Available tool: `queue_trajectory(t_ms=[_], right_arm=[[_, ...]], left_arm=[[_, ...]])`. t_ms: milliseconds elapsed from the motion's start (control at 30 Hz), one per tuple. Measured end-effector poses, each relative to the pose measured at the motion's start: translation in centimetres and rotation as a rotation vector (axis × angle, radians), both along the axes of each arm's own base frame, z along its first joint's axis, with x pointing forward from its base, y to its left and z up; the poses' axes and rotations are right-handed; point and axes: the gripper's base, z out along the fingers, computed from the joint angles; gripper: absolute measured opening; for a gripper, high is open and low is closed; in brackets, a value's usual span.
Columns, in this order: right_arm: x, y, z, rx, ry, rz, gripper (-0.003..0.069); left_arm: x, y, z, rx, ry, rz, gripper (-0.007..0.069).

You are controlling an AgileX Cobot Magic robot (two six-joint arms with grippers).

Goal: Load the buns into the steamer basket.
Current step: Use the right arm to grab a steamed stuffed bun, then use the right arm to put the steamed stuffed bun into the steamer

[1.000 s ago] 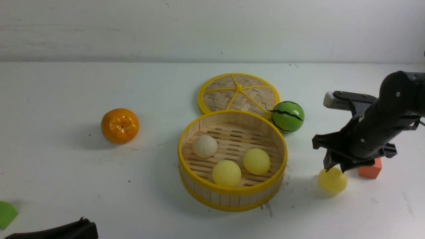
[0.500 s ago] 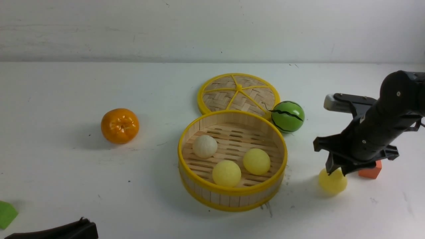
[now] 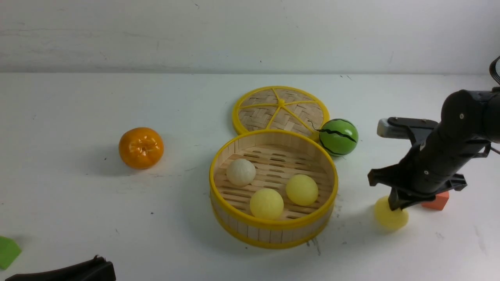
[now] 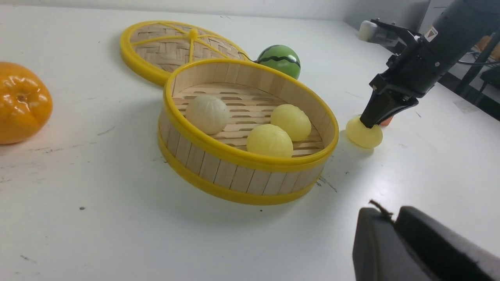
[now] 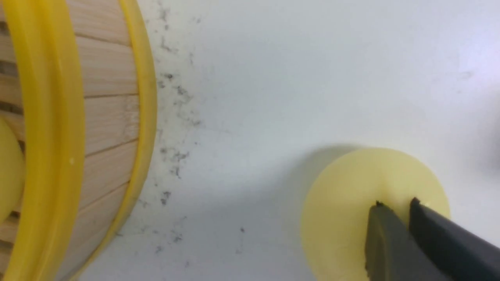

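The steamer basket (image 3: 273, 225) stands mid-table and holds three buns: a cream-white one (image 3: 241, 171) and two pale yellow ones (image 3: 266, 203) (image 3: 301, 189). A fourth pale yellow bun (image 3: 390, 219) lies on the table to the basket's right. My right gripper (image 3: 395, 205) points down onto it, its jaws pinched into the top of this bun (image 5: 343, 203), which looks squashed. My left gripper (image 4: 392, 212) hangs low at the near left, away from the basket (image 4: 242, 156), jaws together with nothing between them.
The woven lid (image 3: 280, 109) lies flat behind the basket, with a green watermelon ball (image 3: 338, 137) at its right edge. An orange (image 3: 141, 148) sits at the left. An orange-red block (image 3: 438, 201) is just behind the right gripper. A green piece (image 3: 7, 251) lies at the near left edge.
The right gripper has sunk a little and drawn its jaws together on the top of the bun on the table. The left arm and the basket's contents have not moved.
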Motion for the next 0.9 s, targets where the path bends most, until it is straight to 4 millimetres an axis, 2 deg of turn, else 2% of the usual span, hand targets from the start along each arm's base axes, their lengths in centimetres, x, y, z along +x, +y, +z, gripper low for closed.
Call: queue_trajectory(t_ms=[33,167,233,300,333,400,467,500,533,567,600,667,733,833,900], right_arm=[[0.0,0.0,0.0,-0.004,-0.001,0.013,0.0012],[-0.3,0.0,0.7,-0.008,-0.007,0.042,-0.0003],[-1.0,0.4,2.5,0.008,-0.029,0.062,-0.0003],[-1.7,1.3,5.2,0.030,-0.090,0.097,-0.0003],[-1.7,1.5,5.3,0.033,-0.093,0.102,-0.0003],[-2.3,4.3,9.6,0.084,-0.222,0.186,-0.0001],[-2.3,6.3,11.3,0.119,-0.281,0.233,0.0003],[-2.2,6.3,11.5,0.120,-0.287,0.233,0.0004],[-1.9,8.3,12.0,0.142,-0.314,0.275,0.0005],[-1.5,9.4,12.1,0.153,-0.324,0.294,0.0005],[-1.4,9.6,12.3,0.157,-0.331,0.297,0.0005],[0.4,12.3,10.8,0.171,-0.317,0.333,0.0005],[1.1,13.1,10.0,0.171,-0.309,0.340,0.0007],[3.8,14.7,6.5,0.169,-0.277,0.321,0.0022],[4.7,15.0,4.9,0.170,-0.269,0.299,0.0036]], left_arm=[[0.0,0.0,0.0,0.000,0.000,0.000,0.0068],[0.0,0.0,0.0,0.000,0.000,0.000,0.0071],[0.0,0.0,0.0,0.000,0.000,0.000,0.0071],[0.0,0.0,0.0,0.000,0.000,0.000,0.0073],[0.0,0.0,0.0,0.000,0.000,0.000,0.0073],[0.0,0.0,0.0,0.000,0.000,0.000,0.0076],[0.0,0.0,0.0,0.000,0.000,0.000,0.0078],[0.0,0.0,0.0,0.000,0.000,0.000,0.0078],[0.0,0.0,0.0,0.000,0.000,0.000,0.0081],[0.0,0.0,0.0,0.000,0.000,0.000,0.0081],[0.0,0.0,0.0,0.000,0.000,0.000,0.0081],[0.0,0.0,0.0,0.000,0.000,0.000,0.0084],[0.0,0.0,0.0,0.000,0.000,0.000,0.0085],[0.0,0.0,0.0,0.000,0.000,0.000,0.0090],[0.0,0.0,0.0,0.000,0.000,0.000,0.0091]])
